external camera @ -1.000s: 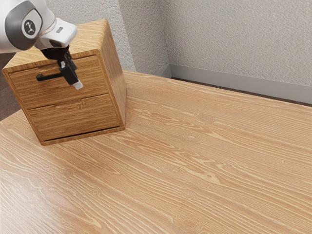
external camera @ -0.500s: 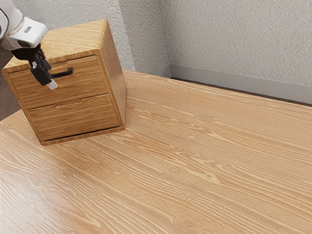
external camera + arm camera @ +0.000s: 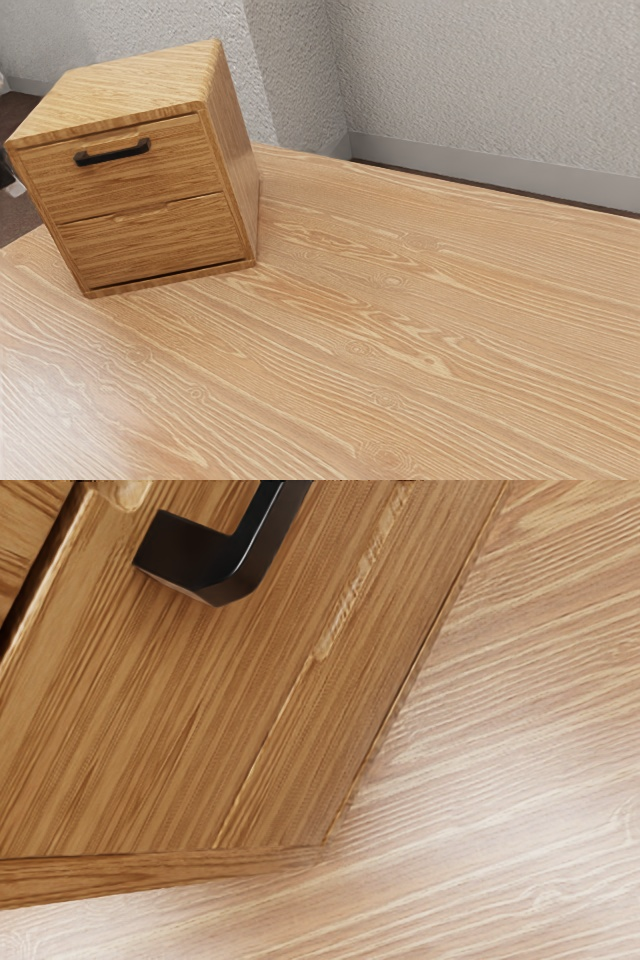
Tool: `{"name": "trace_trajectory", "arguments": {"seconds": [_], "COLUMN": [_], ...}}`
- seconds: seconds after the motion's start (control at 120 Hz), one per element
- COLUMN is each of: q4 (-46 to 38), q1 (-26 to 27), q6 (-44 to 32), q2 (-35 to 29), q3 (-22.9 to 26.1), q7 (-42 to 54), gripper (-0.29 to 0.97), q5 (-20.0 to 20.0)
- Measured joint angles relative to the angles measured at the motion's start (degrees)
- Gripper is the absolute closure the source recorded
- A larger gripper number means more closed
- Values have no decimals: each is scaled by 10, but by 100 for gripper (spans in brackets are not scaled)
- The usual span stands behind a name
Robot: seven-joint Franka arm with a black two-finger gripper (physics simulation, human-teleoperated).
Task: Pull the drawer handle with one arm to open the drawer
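A wooden cabinet is set on a wood-grain tabletop, near a corner of rough grey walls.
Its top drawer is closed flush, the black handle untouched. A small part of the gripper is seen at the exterior view's left edge, apart from the handle; whether it is spread or pressed together cannot be told.

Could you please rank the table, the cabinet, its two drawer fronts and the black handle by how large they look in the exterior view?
1. table
2. cabinet
3. upper drawer front and lower drawer front: they look about alike, so I won't rank them
4. handle
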State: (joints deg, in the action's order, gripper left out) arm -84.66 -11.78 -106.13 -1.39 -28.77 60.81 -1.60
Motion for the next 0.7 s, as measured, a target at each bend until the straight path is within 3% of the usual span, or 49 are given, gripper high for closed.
{"name": "trace_trajectory", "arguments": {"seconds": [0.7], "q4": [16], "q1": [85], "q6": [-20], "q2": [28], "q3": [26], "q7": [1], "gripper": [0], "q5": [14]}}
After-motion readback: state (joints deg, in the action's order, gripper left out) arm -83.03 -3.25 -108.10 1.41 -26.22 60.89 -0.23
